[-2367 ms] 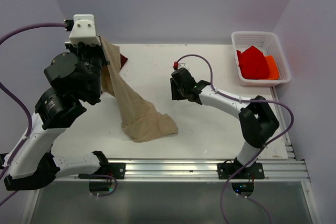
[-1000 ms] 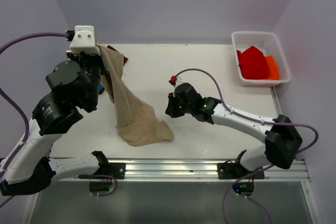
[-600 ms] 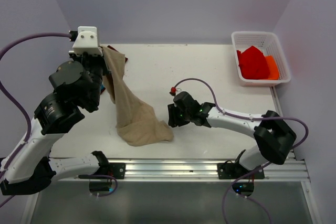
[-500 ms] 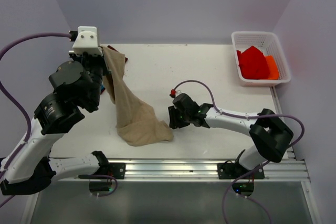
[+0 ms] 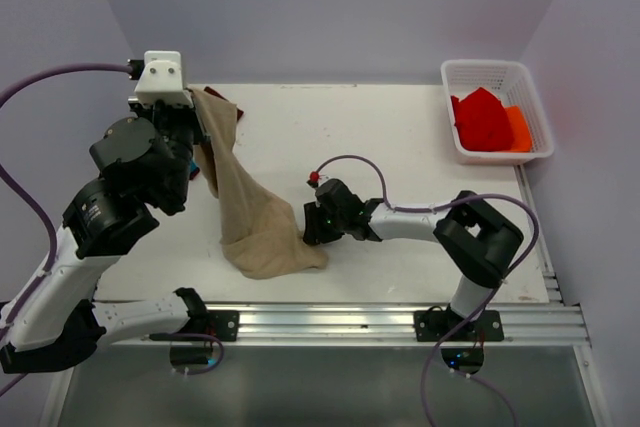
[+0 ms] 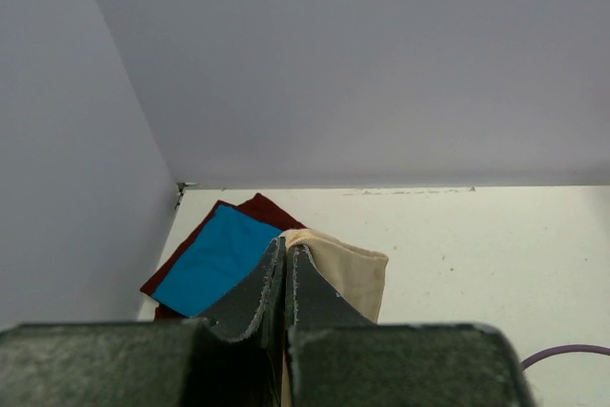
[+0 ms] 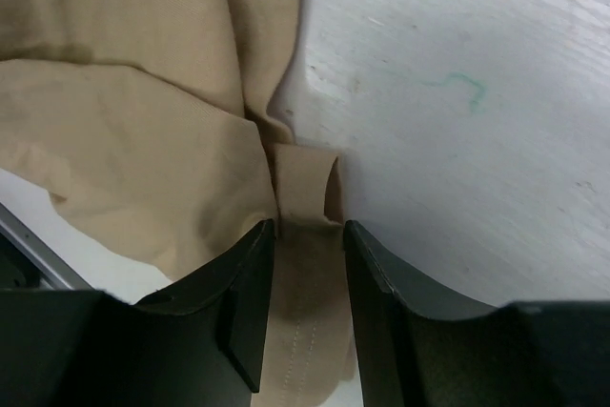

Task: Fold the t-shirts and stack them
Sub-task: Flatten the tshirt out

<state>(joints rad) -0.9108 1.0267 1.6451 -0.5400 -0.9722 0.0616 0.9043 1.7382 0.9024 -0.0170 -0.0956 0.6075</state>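
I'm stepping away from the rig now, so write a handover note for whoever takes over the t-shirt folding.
The left end effector is shut on the tan t-shirt, holding its upper end off the table.
The right end effector is open, straddling a fold at the shirt's lower end.
The blue t-shirt lies on the maroon t-shirt in the far-left corner.
Done: those two look folded and stacked.
Left: fold the tan one and stack it.

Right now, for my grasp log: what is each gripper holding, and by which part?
The left gripper is shut on the upper edge of the tan t-shirt. The right gripper is open, straddling a fold at its lower edge, nothing clamped.
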